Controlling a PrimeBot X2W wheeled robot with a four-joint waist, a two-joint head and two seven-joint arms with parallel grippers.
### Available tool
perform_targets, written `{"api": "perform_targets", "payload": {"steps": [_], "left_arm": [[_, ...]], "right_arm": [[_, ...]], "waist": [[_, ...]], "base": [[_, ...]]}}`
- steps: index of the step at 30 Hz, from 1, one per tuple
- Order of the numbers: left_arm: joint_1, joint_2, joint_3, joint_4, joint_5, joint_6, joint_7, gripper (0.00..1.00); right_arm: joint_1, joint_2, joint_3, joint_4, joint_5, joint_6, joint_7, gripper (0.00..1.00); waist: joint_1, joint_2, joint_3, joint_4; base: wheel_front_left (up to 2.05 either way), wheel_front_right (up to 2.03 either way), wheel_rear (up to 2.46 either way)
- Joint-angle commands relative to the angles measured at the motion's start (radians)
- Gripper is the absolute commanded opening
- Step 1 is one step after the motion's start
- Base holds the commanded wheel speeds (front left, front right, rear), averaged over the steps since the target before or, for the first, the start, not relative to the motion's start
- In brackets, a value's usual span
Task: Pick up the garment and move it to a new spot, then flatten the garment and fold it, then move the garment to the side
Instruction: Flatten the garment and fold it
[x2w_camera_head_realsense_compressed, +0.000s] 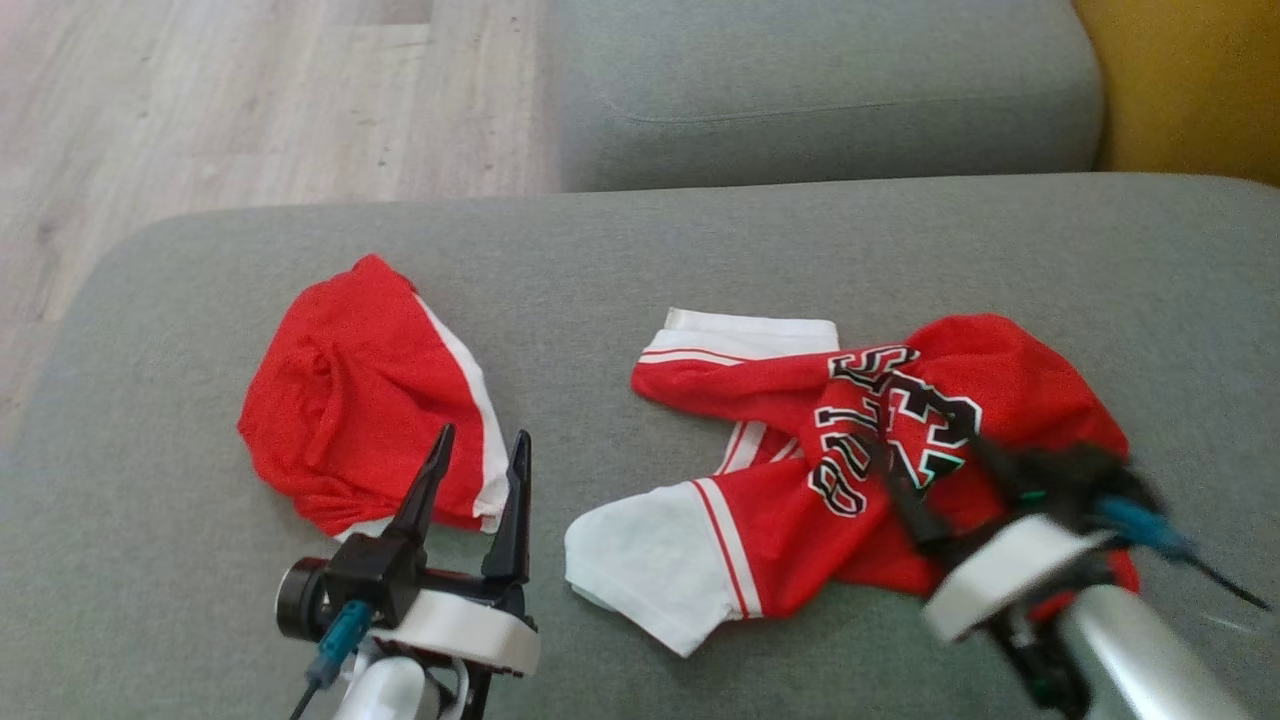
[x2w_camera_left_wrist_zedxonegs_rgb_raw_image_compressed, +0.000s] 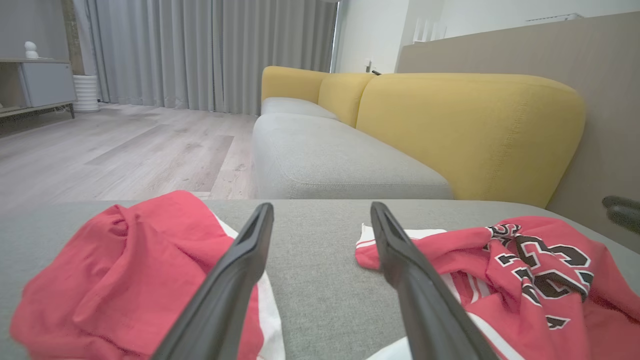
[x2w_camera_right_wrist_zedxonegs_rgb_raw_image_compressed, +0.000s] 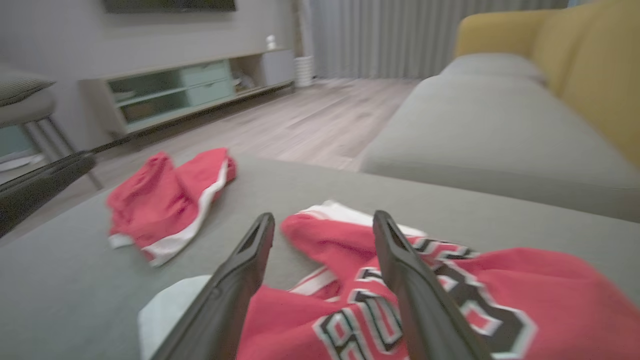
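**Head view.** A crumpled red mesh jersey with white sleeves and black-outlined lettering (x2w_camera_head_realsense_compressed: 780, 500) is being observed lying on the wide grey fabric seat cushion (x2w_camera_head_realsense_compressed: 640, 260), right of centre. One white sleeve is being spread toward the near edge. A bunched pair of red shorts with a white side stripe (x2w_camera_head_realsense_compressed: 350, 410) is being observed on the same cushion, to the left and apart from the jersey. The left gripper (x2w_camera_head_realsense_compressed: 484, 435) is being held over the near edge of the shorts, jaws apart, nothing being gripped. The right gripper (x2w_camera_head_realsense_compressed: 930, 455) is being recorded as a motion blur over the jersey's lettering. Its jaw state cannot be told from this view.

**Left wrist view.** The left gripper's two dark fingers (x2w_camera_left_wrist_zedxonegs_rgb_raw_image_compressed: 225, 290) are being held wide apart above bare cushion. The shorts are being seen at the left finger and the jersey at the right one. A yellow padded backrest (x2w_camera_left_wrist_zedxonegs_rgb_raw_image_compressed: 470, 130), a pale wooden floor (x2w_camera_left_wrist_zedxonegs_rgb_raw_image_compressed: 125, 150) and grey curtains (x2w_camera_left_wrist_zedxonegs_rgb_raw_image_compressed: 200, 50) are being noted behind.

**Right wrist view.** The right gripper's jaws are being held apart, with nothing clamped. The jersey is being seen directly beneath the fingers; whether it is being touched cannot be told. The shorts are being seen further off at the left.
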Motion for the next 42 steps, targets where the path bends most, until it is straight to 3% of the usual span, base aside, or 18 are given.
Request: {"api": "perform_targets", "payload": {"steps": [1,7,11,19,23,26,35,42], "left_arm": [[-0.034,-0.001,0.039,-0.04,0.005,0.001,-0.009,1.0],[-0.024,-0.001,0.031,-0.047,-0.005,-0.003,-0.009,1.0],[-0.018,-0.001,0.027,-0.047,-0.008,-0.002,-0.009,1.0],[-0.019,-0.001,0.015,-0.028,0.002,-0.016,-0.009,1.0],[-0.026,0.004,-0.04,0.048,0.001,-0.063,0.02,1.0],[-0.038,0.015,-0.066,0.103,0.006,-0.074,0.062,1.0],[-0.078,0.025,-0.071,0.215,0.026,-0.014,0.152,1.0],[-0.099,0.03,-0.089,0.282,0.03,0.0,0.24,1.0]], "right_arm": [[0.032,0.031,-0.122,-0.03,-0.072,-0.001,-0.063,1.0],[0.17,0.211,-0.449,-0.031,-0.245,-0.001,-0.154,1.0],[0.219,0.245,-0.515,-0.029,-0.282,-0.001,-0.175,1.0],[0.213,0.254,-0.533,-0.047,-0.248,-0.001,-0.191,1.0],[0.204,0.254,-0.537,-0.066,-0.24,-0.001,-0.192,1.0],[0.205,0.254,-0.535,-0.072,-0.236,-0.001,-0.192,1.0],[0.199,0.254,-0.518,-0.078,-0.228,-0.001,-0.192,1.0],[0.192,0.254,-0.517,-0.076,-0.224,-0.001,-0.192,1.0]], "waist": [[0.0,0.0,0.005,-0.02],[0.0,0.0,0.015,-0.055],[0.0,0.0,0.021,-0.069],[0.0,0.0,0.045,-0.08],[0.0,0.0,0.052,-0.076],[0.0,0.0,0.058,-0.074],[0.0,0.0,0.078,-0.088],[0.0,0.0,0.088,-0.106]], "base": [[0.0,0.0,0.0],[0.0,0.0,0.0],[0.0,0.0,0.0],[0.0,0.0,0.0],[0.0,0.0,0.0],[0.0,0.0,0.0],[0.0,0.0,0.0],[0.0,0.0,0.0]]}}
